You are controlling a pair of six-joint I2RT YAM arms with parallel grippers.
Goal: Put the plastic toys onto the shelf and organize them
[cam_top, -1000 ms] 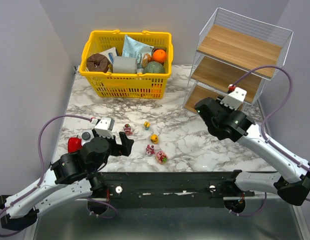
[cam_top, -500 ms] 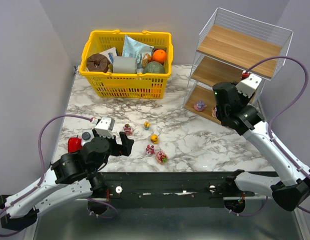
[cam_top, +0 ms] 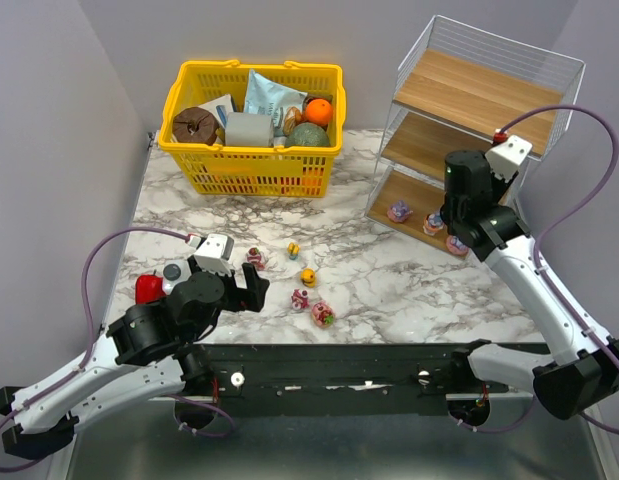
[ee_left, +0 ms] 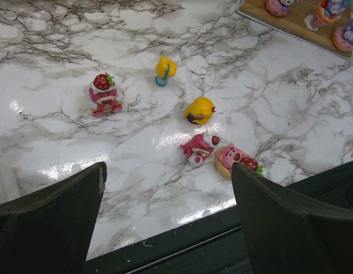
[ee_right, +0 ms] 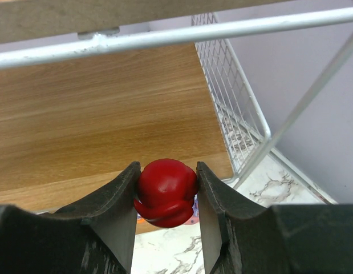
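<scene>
My right gripper [ee_right: 166, 197] is shut on a small round red toy [ee_right: 166, 188] and holds it at the front right corner of the shelf [cam_top: 479, 95], in front of a wooden board [ee_right: 108, 103]. In the top view this gripper [cam_top: 449, 212] hangs above three toys [cam_top: 433, 222] standing on the bottom board. My left gripper [ee_left: 167, 171] is open and empty above the table's near edge. Several toys lie ahead of it on the marble: a pink bear [ee_left: 104, 94], a small yellow figure [ee_left: 165, 68], a yellow duck [ee_left: 200, 110], a fallen pink figure [ee_left: 199, 147] and a pink bear on a ring [ee_left: 233, 160].
A yellow basket [cam_top: 254, 68] full of groceries stands at the back centre. A larger red object [cam_top: 146, 289] and a white bottle with a grey cap [cam_top: 172, 273] sit beside the left arm. Grey walls close in the left and right sides.
My right arm has swung right and back with the red toy, from the table in front of the shelf to the shelf's front. The left arm has barely shifted.
</scene>
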